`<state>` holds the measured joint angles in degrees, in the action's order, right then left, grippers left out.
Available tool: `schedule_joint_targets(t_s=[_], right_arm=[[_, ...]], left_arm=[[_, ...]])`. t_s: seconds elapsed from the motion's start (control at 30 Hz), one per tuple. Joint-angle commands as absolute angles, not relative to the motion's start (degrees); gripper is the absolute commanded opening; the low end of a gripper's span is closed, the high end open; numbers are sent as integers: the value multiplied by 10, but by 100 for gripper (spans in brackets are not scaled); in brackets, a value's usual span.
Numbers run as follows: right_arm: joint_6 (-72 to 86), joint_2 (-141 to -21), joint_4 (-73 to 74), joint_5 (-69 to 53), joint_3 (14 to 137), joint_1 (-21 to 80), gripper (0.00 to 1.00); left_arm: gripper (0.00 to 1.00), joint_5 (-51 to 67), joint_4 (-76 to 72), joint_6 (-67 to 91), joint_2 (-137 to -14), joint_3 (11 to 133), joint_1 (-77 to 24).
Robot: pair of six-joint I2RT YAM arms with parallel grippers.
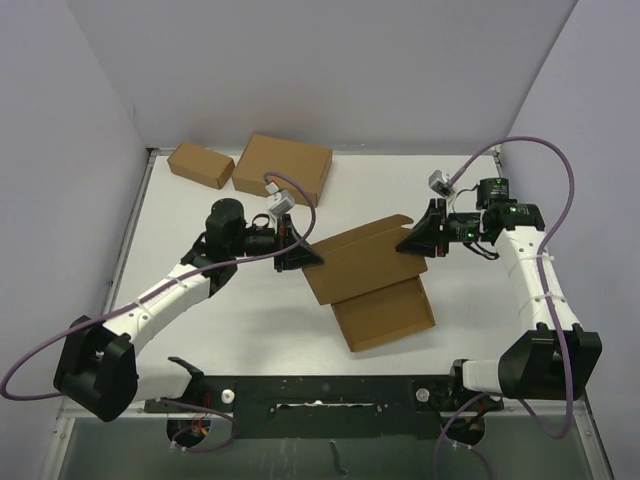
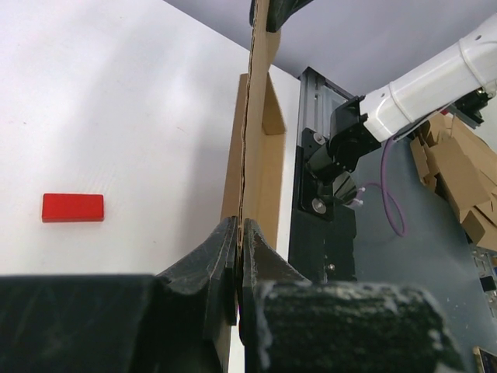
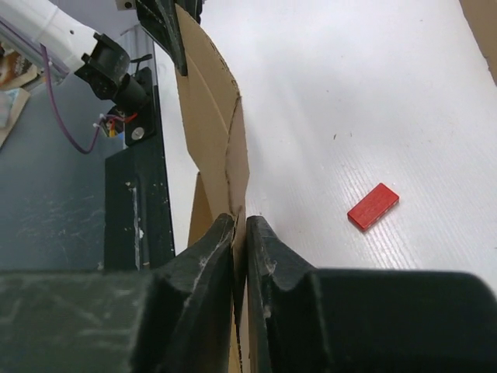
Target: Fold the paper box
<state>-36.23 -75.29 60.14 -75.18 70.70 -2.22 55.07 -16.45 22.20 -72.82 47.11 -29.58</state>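
Note:
The paper box, thin brown cardboard with crease lines, is held partly raised at the table's middle, and its lower panel points toward the arm bases. My left gripper is shut on the box's left edge. In the left wrist view the sheet stands edge-on, pinched at the left gripper's tips. My right gripper is closed on the right flap. In the right wrist view the right gripper's jaws clamp the creased cardboard.
A small brown box and a larger thick brown box sit at the back left. A red block lies on the white table beneath the raised sheet. The black mounting rail runs along the near edge.

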Motion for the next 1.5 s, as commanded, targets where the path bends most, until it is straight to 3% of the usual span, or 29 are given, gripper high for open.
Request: schedule_joint_targets(t_s=[0.0,0.07,0.2,0.43,0.6,0.8,1.03,1.2,1.47], right_arm=[[-373,-731,605,-793,710,-31,5],[-372,-728,603,-801,708,-40,0],[-349,-715,583,-814,695,-63,0],[-272,-687,513,-848,670,-116,0],[-221,-691,487,-853,690,-169,0],[-128,-702,435,-800,712,-212,0],[-11,-673,329,-719,679,-234,0],[21,-660,299,-683,649,-259,0],[31,-648,273,-654,611,-273,0]], left_arm=[[0,554,-174,212,-730,502,-297],[0,537,-174,214,-725,496,-296],[2,479,-176,229,-705,478,-293],[42,345,-155,276,-636,452,-281],[57,268,-154,317,-580,400,-278],[58,225,-180,401,-572,340,-280],[54,139,-156,461,-644,334,-330],[47,37,-52,488,-731,412,-388],[50,-79,84,539,-898,582,-467]])
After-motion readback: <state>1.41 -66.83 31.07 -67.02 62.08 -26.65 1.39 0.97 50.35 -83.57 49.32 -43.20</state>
